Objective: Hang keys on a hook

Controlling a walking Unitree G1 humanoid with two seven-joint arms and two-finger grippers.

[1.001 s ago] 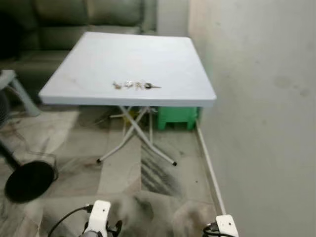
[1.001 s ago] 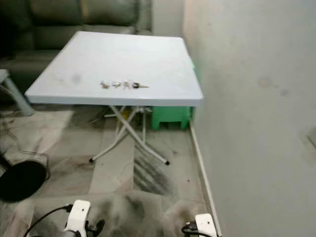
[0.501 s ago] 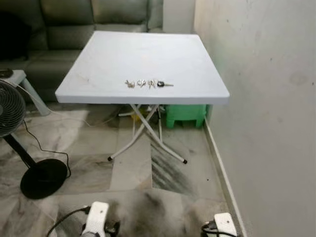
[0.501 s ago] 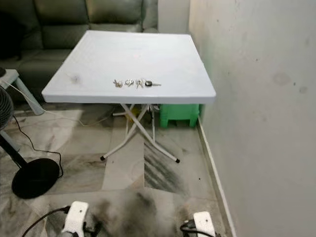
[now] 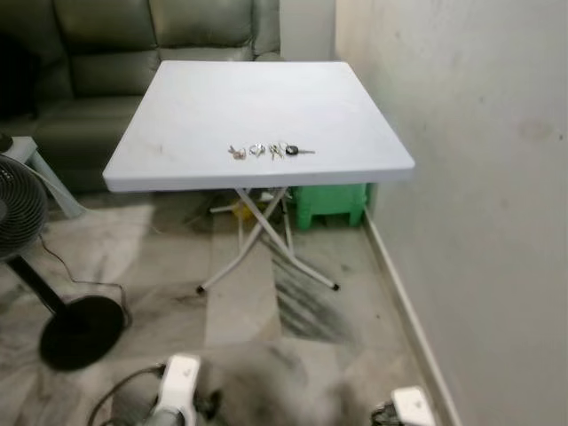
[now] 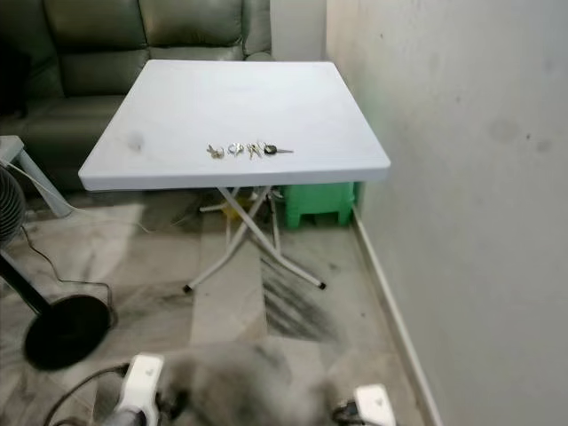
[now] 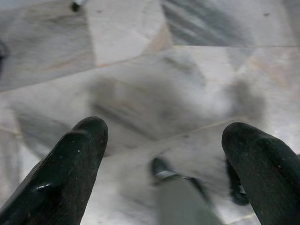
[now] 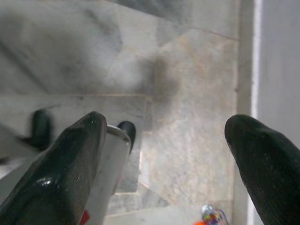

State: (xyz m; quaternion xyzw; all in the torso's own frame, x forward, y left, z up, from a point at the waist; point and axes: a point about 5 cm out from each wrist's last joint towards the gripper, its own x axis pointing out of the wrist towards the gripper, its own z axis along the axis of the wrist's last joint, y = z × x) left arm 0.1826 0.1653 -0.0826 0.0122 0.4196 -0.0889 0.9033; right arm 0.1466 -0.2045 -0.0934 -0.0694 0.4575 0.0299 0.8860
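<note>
A bunch of keys (image 5: 269,151) lies in a row near the front edge of a white folding table (image 5: 195,106), also seen as keys (image 6: 248,150). Both arms hang low, far short of the table; their wrists show at the bottom of the head views. My left gripper (image 7: 164,145) points down at the marble floor, its two black fingers (image 7: 70,168) wide apart and holding nothing. My right gripper (image 8: 164,150) is likewise open above the floor beside the wall's skirting, with nothing between its fingers (image 8: 65,164).
A plain wall (image 5: 479,177) runs along the right of the table. A green stool (image 5: 330,204) stands under the table by the wall. A standing fan (image 5: 53,293) with a black base is at the left. A dark sofa (image 5: 115,44) sits behind the table.
The whole picture has shifted as the camera moved: the table and keys sit slightly more to the right and look about as far away as before. The keys have not moved on the table.
</note>
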